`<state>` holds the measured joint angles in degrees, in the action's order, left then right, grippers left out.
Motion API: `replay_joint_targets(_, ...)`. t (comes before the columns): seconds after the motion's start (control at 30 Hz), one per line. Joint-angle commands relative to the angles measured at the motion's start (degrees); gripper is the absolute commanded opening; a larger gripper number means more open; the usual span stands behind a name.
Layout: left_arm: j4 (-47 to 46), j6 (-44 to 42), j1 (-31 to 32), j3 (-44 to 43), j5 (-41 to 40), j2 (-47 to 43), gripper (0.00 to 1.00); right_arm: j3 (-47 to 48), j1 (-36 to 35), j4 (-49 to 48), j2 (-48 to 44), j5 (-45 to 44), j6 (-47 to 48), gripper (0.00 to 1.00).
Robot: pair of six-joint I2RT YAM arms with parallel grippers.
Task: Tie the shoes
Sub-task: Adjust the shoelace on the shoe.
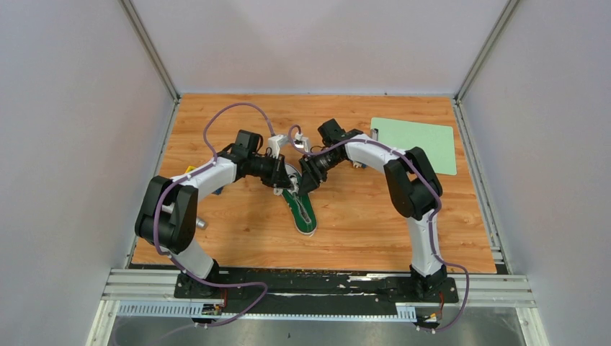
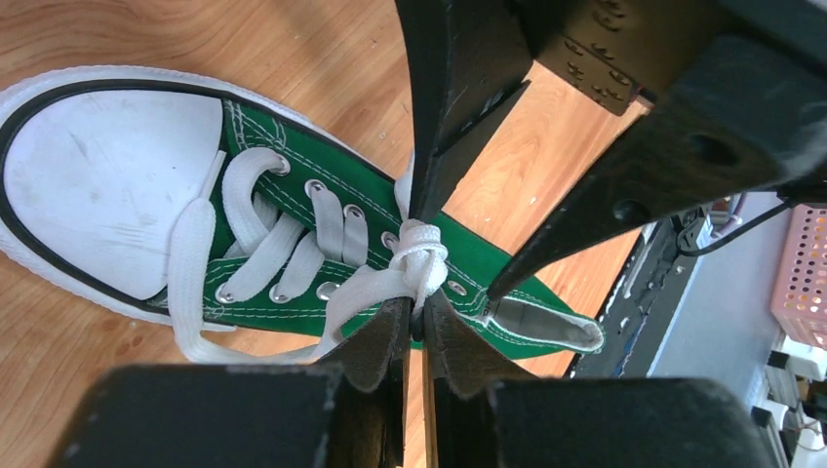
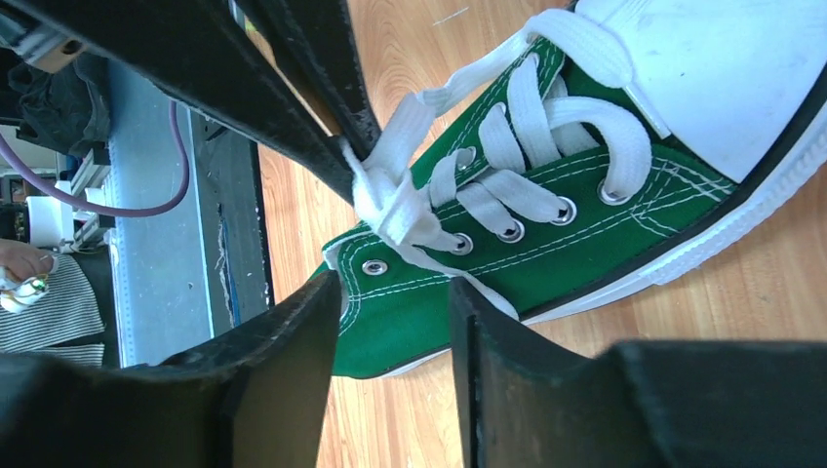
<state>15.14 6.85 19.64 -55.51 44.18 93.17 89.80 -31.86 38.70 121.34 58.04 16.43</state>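
Pinching the laces (image 2: 421,255) at their knot with the left gripper (image 2: 417,314), left of centre in the overhead view — jaws narrowed onto the white strand, probably to hold tension and stop any slackening. Works over the shoe (image 1: 305,213), lying at centre frame, heel toward the lower edge. Holds the right gripper (image 3: 395,292) partly open and empty just right of the knot — seemingly poised for the other strand.

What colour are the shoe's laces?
White. The flat laces on the green canvas sneaker show best in the left wrist view.
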Motion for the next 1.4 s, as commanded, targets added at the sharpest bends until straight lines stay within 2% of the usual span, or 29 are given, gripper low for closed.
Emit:
replay_joint_targets(0.0, -2.06, 0.75, -0.3, 0.57, 2.89, -1.4, 0.13, 1.68, -0.46, -0.44, 0.96, 1.47, 1.55, 0.37)
replay_joint_targets(0.13, -1.82, -0.21, -0.36, 0.62, 3.45, -0.9, 0.14, 2.28, -0.38, 0.39, 0.8, 2.46, 0.57, 0.05)
replay_joint_targets(0.17, -1.59, -0.45, -0.38, 0.55, 3.67, -0.8, 0.14, 2.37, -0.39, 0.72, 0.4, 2.83, 0.28, 0.0)
replay_joint_targets(0.43, 1.9, -5.21, -0.3, -0.91, 5.2, 0.14, 0.15, 3.63, 2.2, 2.75, -6.15, 11.17, -7.9, 0.0)
replay_joint_targets(0.57, 2.26, -6.45, -0.32, -0.71, 5.53, 0.42, 0.15, 5.49, 3.53, 2.7, -6.22, 11.64, -9.88, 0.0)
replay_joint_targets(0.67, 2.32, -6.8, -0.35, -0.71, 5.47, 0.36, 0.16, 6.49, 3.08, 2.45, -4.69, 6.18, -10.15, 0.15)
replay_joint_targets(0.73, 2.32, -6.77, -0.32, -0.74, 5.51, 0.35, 0.16, 7.09, 2.44, 2.44, -3.45, 4.3, -10.5, 0.28)
replay_joint_targets(0.87, 1.65, -6.74, -0.33, -0.6, 6.73, 0.4, 0.17, 7.75, 0.45, 2.2, -1.35, 2.15, -12.44, 0.35)
replay_joint_targets(1.17, 0.27, -4.84, -0.39, -0.17, 8.21, 1.34, 0.17, 9.74, -1.63, 1.13, 0.77, -4.91, -13.69, 0.35)
replay_joint_targets(1.37, 1.19, -5.6, -0.41, -0.77, 7.85, 1.9, 0.14, 10.3, -1.59, 0.85, 1.34, -8.97, -13.09, 0.29)
